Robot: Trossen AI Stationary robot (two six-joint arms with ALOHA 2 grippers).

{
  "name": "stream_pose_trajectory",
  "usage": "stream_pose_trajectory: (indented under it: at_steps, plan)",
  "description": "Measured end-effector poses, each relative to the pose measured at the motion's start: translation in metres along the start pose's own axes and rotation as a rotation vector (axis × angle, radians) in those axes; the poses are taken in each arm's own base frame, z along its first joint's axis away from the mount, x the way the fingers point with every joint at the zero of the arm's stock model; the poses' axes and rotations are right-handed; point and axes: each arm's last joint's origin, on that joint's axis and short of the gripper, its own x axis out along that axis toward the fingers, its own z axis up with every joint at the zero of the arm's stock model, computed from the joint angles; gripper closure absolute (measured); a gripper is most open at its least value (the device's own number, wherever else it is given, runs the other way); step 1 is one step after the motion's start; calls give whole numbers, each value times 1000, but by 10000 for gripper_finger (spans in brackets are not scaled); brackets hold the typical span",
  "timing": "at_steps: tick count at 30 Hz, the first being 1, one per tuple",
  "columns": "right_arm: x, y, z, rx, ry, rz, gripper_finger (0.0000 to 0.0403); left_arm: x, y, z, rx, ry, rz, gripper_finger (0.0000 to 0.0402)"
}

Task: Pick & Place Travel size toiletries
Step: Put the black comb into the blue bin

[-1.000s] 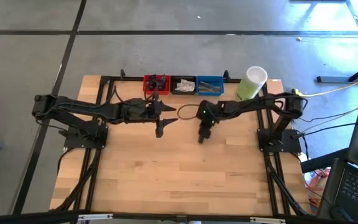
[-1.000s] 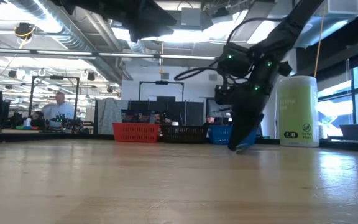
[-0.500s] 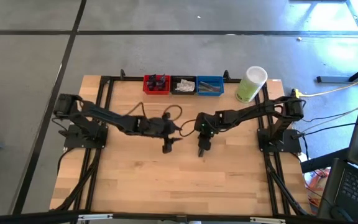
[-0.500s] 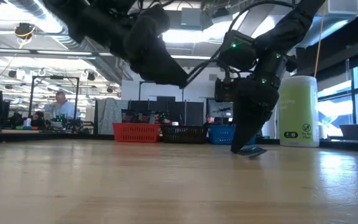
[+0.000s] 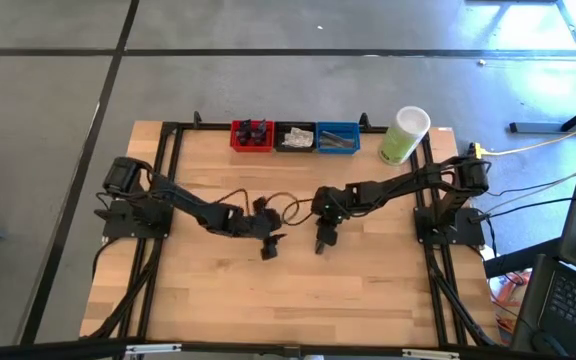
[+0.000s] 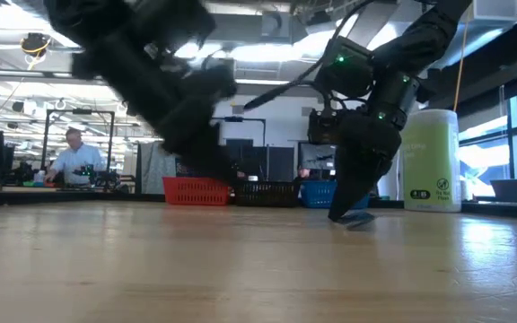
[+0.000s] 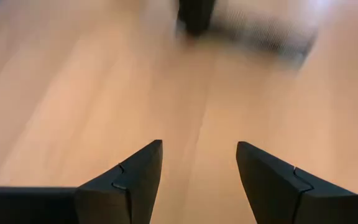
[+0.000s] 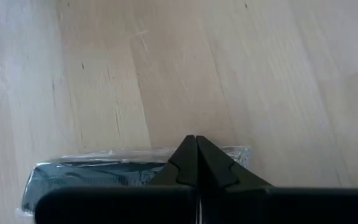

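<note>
Left arm blurred – sachet partly behind right gripper; bin contents too small.

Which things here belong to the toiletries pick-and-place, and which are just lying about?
Job: clear packet with dark contents, pinched in the shut right tool; open left tool; toiletries in the red bin, black bin and blue bin.
Lying about: pale-green container with white lid; laptop; person in the background.
</note>
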Motion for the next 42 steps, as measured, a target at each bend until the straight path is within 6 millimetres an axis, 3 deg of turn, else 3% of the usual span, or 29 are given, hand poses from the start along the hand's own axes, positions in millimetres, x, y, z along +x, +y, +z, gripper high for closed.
stream_pose_trajectory:
  at_steps: [2,4,7,11,16,21,33,38,42]
  plan:
    - [0,1,0,-3,-5,3,403,-4,0,-7,10,92,33,199]
    - [0,1,0,-4,-5,4,403,-15,-2,-1,9,106,33,204]
    - [0,1,2,4,-20,8,403,-16,-5,-6,-13,121,38,213]
    - [2,4,6,-5,-69,31,403,-11,-13,7,-72,-17,-12,223]
    - [-11,10,13,-20,-125,48,403,1,-15,6,-35,-83,-20,231]
    - [-36,23,20,-77,-190,50,403,20,-12,6,22,-147,-63,233]
    - [-119,28,-1,-56,-222,-165,403,55,3,15,184,-181,-159,233]
    - [-138,27,-4,-52,-277,-196,403,60,17,24,176,-206,-242,243]
    - [-145,26,-4,-57,-311,-212,403,62,26,31,181,-220,-257,278]
